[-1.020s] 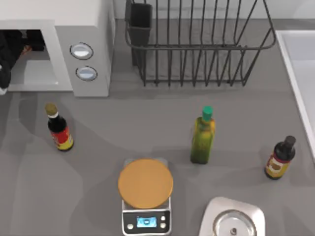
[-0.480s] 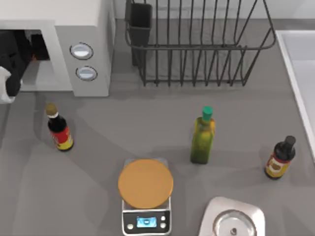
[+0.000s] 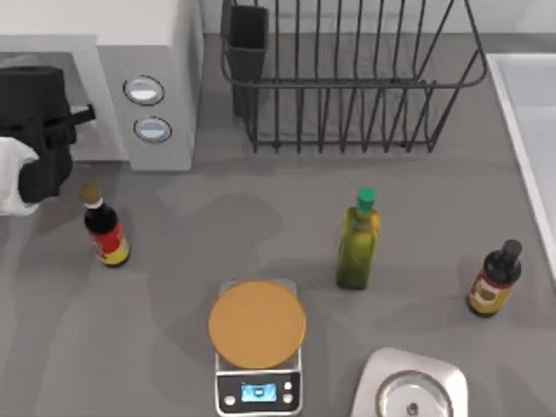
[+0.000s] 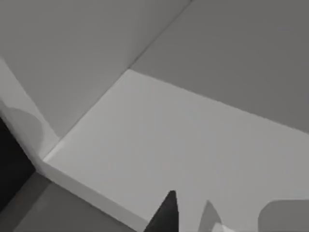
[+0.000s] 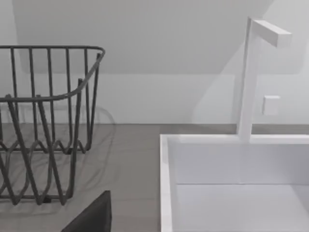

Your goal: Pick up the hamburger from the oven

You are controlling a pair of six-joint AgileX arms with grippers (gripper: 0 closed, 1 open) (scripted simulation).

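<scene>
The left gripper [image 3: 39, 104] sits at the far left of the table [image 3: 182, 226], right in front of the open mouth of the oven [image 3: 148, 52]. The big black claw covers most of that opening from above. The pictures do not tell if the claw is spread or pressed together. They also do not tell where the hamburger is. In the left wrist view, a dark tip of the claw [image 4: 164, 217] pokes over the pale, flat oven floor [image 4: 183, 145]. The oven has two round knobs [image 3: 144, 89] on its front. Just below the claw stands a small bottle with a red label [image 3: 106, 234]. A black wire rack [image 3: 347, 87] stands to the right of the oven. A green bottle [image 3: 358, 243] stands near the middle of the table, and a dark bottle [image 3: 495, 280] is far to the right. A scale with an orange disc on top [image 3: 257, 323] sits at the front. The right arm is idle; its wrist camera faces the rack [image 5: 48, 121] and a white sink [image 5: 231, 164].
</scene>
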